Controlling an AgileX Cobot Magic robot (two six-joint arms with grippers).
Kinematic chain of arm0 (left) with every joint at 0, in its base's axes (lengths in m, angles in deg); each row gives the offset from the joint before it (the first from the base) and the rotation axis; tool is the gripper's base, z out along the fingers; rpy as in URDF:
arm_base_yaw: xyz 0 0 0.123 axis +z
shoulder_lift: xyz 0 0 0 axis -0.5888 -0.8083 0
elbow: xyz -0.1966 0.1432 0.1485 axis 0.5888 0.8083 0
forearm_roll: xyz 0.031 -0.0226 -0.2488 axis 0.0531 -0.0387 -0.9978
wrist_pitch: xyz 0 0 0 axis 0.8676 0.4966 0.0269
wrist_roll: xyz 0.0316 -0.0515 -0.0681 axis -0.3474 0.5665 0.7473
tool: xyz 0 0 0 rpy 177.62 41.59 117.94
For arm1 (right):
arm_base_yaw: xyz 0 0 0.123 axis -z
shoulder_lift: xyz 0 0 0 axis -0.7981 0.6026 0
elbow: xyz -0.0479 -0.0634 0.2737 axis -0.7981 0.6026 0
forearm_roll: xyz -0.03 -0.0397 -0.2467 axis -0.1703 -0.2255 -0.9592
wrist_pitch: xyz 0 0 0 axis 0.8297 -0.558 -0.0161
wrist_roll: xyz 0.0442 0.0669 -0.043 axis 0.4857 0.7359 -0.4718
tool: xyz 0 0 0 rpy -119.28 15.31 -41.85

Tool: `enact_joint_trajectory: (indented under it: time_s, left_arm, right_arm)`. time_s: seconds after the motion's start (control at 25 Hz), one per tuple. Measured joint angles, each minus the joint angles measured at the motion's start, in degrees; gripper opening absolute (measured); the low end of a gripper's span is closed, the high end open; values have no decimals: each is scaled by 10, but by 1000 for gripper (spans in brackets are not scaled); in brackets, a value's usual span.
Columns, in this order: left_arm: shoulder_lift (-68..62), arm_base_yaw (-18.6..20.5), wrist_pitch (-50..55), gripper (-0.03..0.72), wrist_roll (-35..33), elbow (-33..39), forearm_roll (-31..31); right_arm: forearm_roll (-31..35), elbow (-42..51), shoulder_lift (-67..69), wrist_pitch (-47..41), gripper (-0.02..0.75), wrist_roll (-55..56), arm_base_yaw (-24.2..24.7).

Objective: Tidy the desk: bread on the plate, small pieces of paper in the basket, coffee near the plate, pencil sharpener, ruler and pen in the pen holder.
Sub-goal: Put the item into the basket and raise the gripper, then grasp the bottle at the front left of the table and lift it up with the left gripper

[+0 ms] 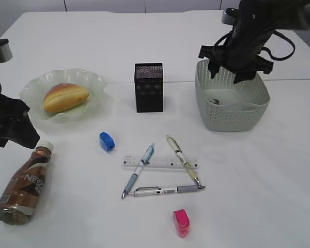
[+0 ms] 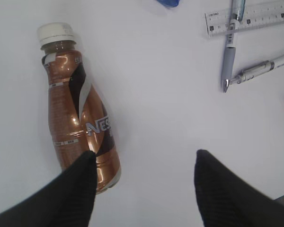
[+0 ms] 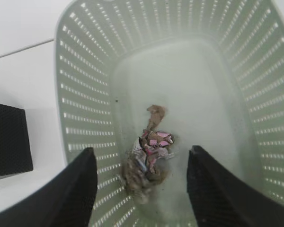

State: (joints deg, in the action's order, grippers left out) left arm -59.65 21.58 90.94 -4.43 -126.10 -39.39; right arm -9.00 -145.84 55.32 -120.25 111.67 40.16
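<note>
Right wrist view: our right fingers (image 3: 139,189) hang spread, empty, over the perforated grey-green plastic basket (image 3: 85,94); crumpled paper scraps (image 3: 149,156), pink and grey-brown, lie on its smooth floor. Left fingers (image 2: 144,189) also apart, w/ one tip over the glossy brown coffee bottle (image 2: 78,118) lying on the white worktop (image 1: 258,181). Oval bun (image 1: 65,97) sits in the ruffled glass plate (image 1: 36,90); mesh pen holder (image 1: 149,87) upright.
</note>
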Motion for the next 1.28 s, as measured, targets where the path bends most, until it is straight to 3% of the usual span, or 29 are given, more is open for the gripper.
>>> enact_joint_trajectory:
  time_s: [0.32,0.48,0.64,1.0,1.28]
  left_arm:
    - [0,0,1,475,0,0,0]
    - [0,0,-6,475,0,0,0]
    - [0,0,-16,475,0,0,0]
    - [0,0,-39,475,0,0,9]
    - [0,0,-43,468,0,0,27]
  right_arm:
    - [117,-36,-33,-136,450,-181,0]
    - [131,-35,-70,-217,450,-232,-5]
    - [132,-6,-113,-233,450,-245,-17]
    - [136,115,-193,-252,452,-288,-102]
    - [181,188,-231,-278,452,-362,-106]
